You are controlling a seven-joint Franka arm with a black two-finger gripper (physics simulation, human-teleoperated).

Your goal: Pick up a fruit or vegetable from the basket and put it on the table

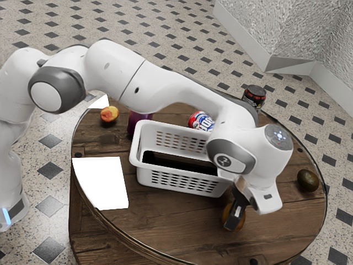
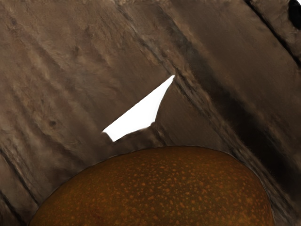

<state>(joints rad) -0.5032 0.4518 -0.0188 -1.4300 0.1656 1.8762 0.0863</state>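
Reaching down with the gripper (image 1: 234, 221) at a speckled orange-brown fruit (image 2: 160, 188), outside the white basket (image 1: 144, 178) and above or on the wooden table (image 1: 165, 221). Cannot tell the gripper's state, whether wide or closed on the fruit.

"How's it posed?"

"The white Franka arm (image 1: 179, 91) comes in from the exterior view's left and arches toward its right."

"And the end of it?"

"The black gripper (image 1: 234, 218) reaches downward, a little tilted."
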